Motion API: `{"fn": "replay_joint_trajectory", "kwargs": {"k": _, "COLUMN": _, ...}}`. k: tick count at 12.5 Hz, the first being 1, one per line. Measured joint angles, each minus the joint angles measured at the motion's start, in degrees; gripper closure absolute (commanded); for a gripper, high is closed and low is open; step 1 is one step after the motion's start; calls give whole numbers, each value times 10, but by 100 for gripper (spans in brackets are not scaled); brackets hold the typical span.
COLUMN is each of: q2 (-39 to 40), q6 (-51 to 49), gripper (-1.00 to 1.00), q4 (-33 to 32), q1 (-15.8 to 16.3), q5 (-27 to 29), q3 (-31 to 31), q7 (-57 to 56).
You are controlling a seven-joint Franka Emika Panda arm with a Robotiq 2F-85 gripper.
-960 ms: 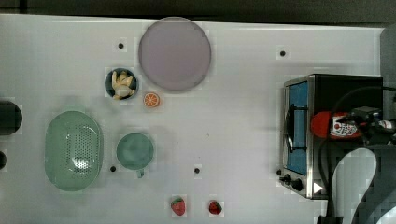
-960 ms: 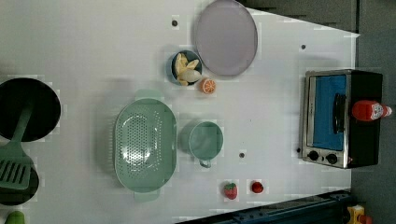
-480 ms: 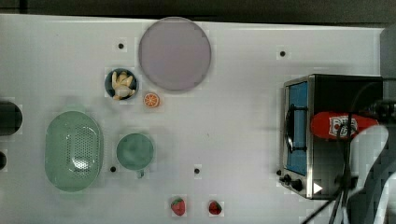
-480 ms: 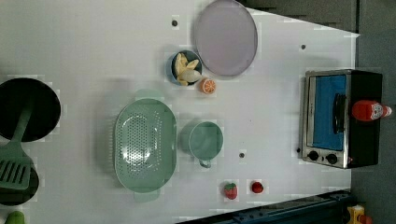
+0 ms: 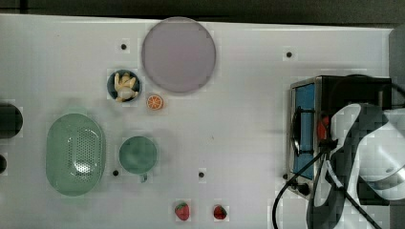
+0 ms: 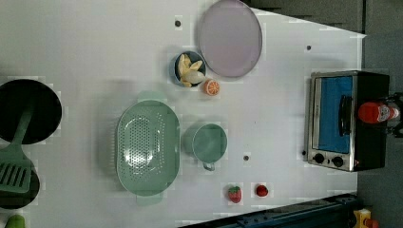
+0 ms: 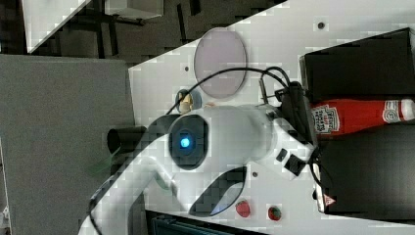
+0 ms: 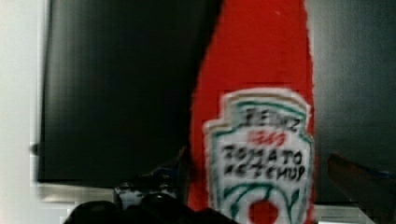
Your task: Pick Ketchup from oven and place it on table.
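On top of the oven [image 6: 351, 118], near the table's [image 6: 95, 42] short edge, lies the ketchup [image 6: 378, 112], on its side on the black roof, white label uppermost. Seen in the wrist view as a red body with white label [image 8: 259, 154] between two dark fingers [image 8: 154, 179], one on each side, spread wider than the bottle and apart from it. Gripper [image 7: 306, 122] reaching at the bottle in the right view, fingers parted, nothing grasped. Below the bottle, the oven's blue glass door, dark handle and black knobs facing the table's middle. Farther along the table, a mug [image 6: 207, 142], a colander [image 6: 147, 147], two strawberries [image 6: 234, 193] by the long edge, and a round plate [image 6: 230, 38] toward the opposite long edge.
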Motion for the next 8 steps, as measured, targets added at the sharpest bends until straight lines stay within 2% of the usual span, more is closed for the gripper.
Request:
{"fn": "replay_joint_trajectory", "kwargs": {"k": 3, "q2": 25, "q6": 3, "gripper": -100, "q4": 13, "q1": -9, "q5": 24, "q3": -9, "q7": 0}}
{"fn": "replay_joint_trajectory", "kwargs": {"k": 4, "q2": 26, "q6": 5, "gripper": -92, "q4": 14, "q1": -13, "q5": 32, "q3": -8, "q7": 0}}
{"fn": "replay_joint_trajectory", "kwargs": {"k": 6, "q2": 23, "q6": 8, "gripper": -43, "q4": 11, "q1": -18, "q5": 30, "q3": -10, "q7": 0}}
{"fn": "replay_joint_trajectory", "kwargs": {"k": 7, "q2": 25, "q6": 16, "gripper": -27, "q4": 12, "q1": -17, "q5": 35, "q3": -15, "q7": 0}}
{"fn": "replay_joint_trajectory", "kwargs": {"k": 8, "q2": 24, "q6": 11, "gripper": -27, "q4": 12, "q1": -21, "q5": 38, "q3": -14, "q7": 0}}
